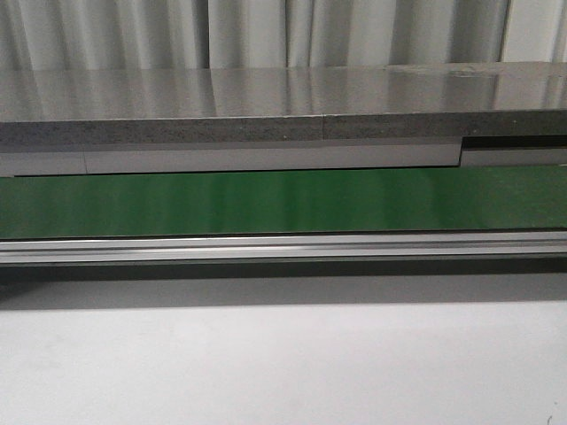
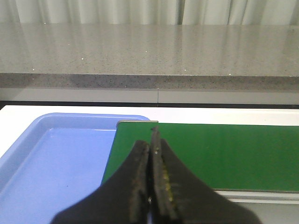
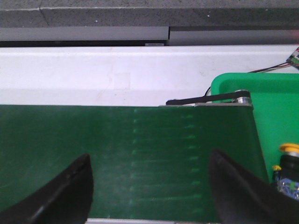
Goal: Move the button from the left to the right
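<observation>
Your front view shows only the green belt [image 1: 283,202] and grey counter [image 1: 266,102]; neither arm appears there. The left gripper [image 2: 153,154] is clenched on nothing, above the belt's end beside a blue tray [image 2: 56,163]. The right gripper [image 3: 149,186] is spread wide over the belt; the button [image 3: 288,165] sits in the green bin [image 3: 275,107] at that frame's lower right, just beyond the finger [image 3: 243,191], apart from it.

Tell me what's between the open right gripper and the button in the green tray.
In the right wrist view, only the green belt's end and its edge separate the right gripper from the button in the green tray.
</observation>
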`<state>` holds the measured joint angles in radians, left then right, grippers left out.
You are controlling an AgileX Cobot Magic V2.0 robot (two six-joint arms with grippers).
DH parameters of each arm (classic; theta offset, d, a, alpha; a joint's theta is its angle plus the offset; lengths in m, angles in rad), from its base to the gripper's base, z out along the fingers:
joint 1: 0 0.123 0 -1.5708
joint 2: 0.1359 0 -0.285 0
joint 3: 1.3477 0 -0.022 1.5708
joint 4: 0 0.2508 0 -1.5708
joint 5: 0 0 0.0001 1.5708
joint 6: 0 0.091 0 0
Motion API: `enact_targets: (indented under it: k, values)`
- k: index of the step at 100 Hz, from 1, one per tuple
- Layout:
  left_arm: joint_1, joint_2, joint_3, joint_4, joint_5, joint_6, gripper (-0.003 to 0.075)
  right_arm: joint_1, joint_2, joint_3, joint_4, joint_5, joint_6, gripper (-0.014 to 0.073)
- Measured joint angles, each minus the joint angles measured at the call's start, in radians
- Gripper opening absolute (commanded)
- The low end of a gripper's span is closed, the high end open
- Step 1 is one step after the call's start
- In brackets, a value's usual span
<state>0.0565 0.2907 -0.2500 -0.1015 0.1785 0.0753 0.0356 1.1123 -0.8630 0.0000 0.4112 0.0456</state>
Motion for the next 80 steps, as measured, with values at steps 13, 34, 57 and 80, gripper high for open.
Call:
enact_targets:
  k: [13, 34, 57, 80]
  values:
    - [0.000, 0.000, 0.000, 0.000, 0.000, 0.000, -0.0020, 0.004, -0.175, 0.153, 0.008, -0.032, 0.000, 0.0520]
    - [0.000, 0.000, 0.000, 0.000, 0.000, 0.000, -0.0020, 0.004, -0.463, 0.327, 0.010, -0.044, 0.000, 0.0520]
    - [0.000, 0.000, 0.000, 0.000, 0.000, 0.000, -0.0020, 0.004, -0.724, 0.395, 0.026, 0.015, 0.000, 0.0417]
    - [0.000, 0.000, 0.000, 0.000, 0.000, 0.000, -0.0020, 0.004, -0.808, 0.395, 0.026, 0.044, 0.001, 0.0076]
